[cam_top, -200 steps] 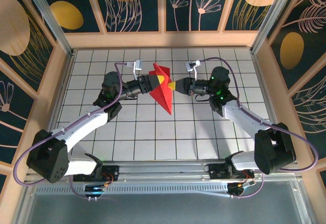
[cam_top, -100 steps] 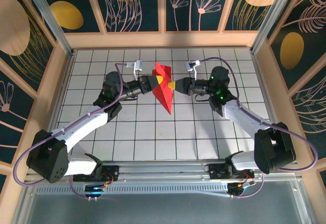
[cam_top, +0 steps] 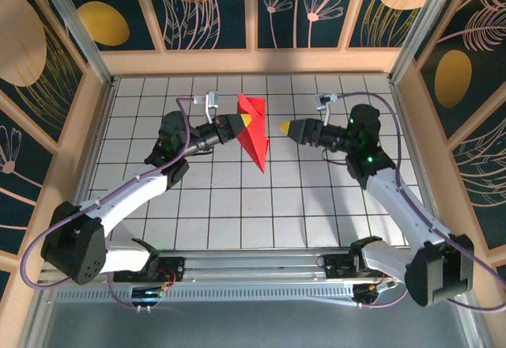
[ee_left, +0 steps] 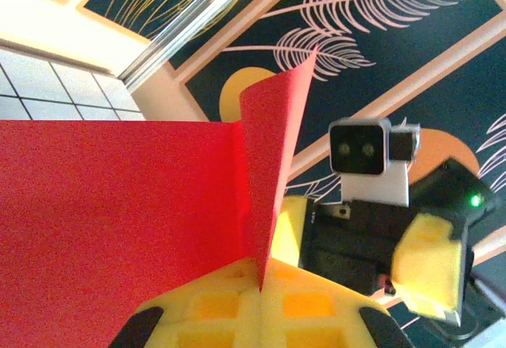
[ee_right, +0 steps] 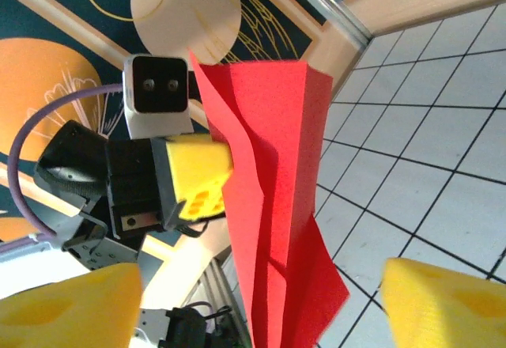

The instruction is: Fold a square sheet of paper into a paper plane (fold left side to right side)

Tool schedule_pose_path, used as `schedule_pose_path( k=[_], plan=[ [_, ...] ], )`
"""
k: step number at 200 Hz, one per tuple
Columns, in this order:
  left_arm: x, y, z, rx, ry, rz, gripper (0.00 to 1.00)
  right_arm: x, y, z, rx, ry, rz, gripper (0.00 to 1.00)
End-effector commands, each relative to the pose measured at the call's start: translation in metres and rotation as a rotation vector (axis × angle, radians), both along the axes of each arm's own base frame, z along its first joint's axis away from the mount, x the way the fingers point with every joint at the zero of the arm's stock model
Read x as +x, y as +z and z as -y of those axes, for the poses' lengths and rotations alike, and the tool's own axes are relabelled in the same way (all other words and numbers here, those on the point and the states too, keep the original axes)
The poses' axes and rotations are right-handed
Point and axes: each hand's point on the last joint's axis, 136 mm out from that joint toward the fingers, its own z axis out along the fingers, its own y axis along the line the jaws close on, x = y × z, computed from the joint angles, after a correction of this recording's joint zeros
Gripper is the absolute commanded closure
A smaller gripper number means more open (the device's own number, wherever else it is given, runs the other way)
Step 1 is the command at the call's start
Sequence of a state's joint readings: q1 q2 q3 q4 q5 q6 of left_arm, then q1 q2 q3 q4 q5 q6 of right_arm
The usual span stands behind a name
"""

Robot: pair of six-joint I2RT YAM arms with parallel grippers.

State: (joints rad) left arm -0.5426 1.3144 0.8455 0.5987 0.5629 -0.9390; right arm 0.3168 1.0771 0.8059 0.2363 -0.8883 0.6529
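Top external view: left gripper [cam_top: 240,122] pinches the red paper plane [cam_top: 255,141] aloft, nose toward 6 o'clock; right gripper [cam_top: 283,128], spread, hangs clear at 3 o'clock, likely to regrip.

The overhead camera sat high behind both arm bases, tilted down and forward over the gridded table [cam_top: 237,213], far enough back to take in both arms whole and the patterned walls [cam_top: 332,8]. The left wrist camera rode just behind the left gripper [ee_left: 259,289] and faced across towards the right arm, so near that the red paper [ee_left: 118,206] stood right at its lens. Beyond the paper it saw the right gripper [ee_left: 356,245] and the right arm's camera box [ee_left: 360,149]. The right wrist camera looked back the opposite way, slightly downward, at the left arm's camera box [ee_right: 156,85]. All three views shared the paper and the gap between the grippers.
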Motion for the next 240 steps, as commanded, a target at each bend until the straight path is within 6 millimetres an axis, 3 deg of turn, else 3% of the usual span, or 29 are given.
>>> schedule_pose_path(
  k=[1, 49, 104, 183, 199, 227, 240],
  plan=[
    [-0.004, 0.032, 0.000, -0.069, 0.000, 0.081, 1.00, -0.011, -0.024, 0.001, 0.030, -0.017, -0.098, 0.13],
    [-0.005, 0.032, 0.009, -0.077, -0.024, 0.073, 1.00, -0.043, -0.027, -0.029, 0.114, 0.110, -0.091, 0.09],
    [-0.006, 0.031, 0.014, -0.088, -0.040, 0.060, 1.00, -0.037, -0.010, -0.047, 0.159, 0.140, -0.024, 0.12],
    [-0.006, 0.021, 0.019, -0.084, -0.062, 0.010, 1.00, -0.015, -0.005, -0.050, 0.120, 0.102, 0.005, 0.46],
    [-0.007, 0.020, 0.018, -0.083, -0.058, 0.008, 1.00, -0.013, -0.005, -0.048, 0.103, 0.084, 0.007, 0.57],
    [-0.005, 0.015, 0.015, -0.069, -0.038, 0.012, 0.87, -0.010, -0.006, -0.045, 0.091, 0.058, 0.001, 0.75],
    [-0.003, 0.012, 0.014, -0.048, -0.016, 0.014, 0.73, -0.009, -0.007, -0.043, 0.079, 0.045, 0.000, 0.86]
  ],
)
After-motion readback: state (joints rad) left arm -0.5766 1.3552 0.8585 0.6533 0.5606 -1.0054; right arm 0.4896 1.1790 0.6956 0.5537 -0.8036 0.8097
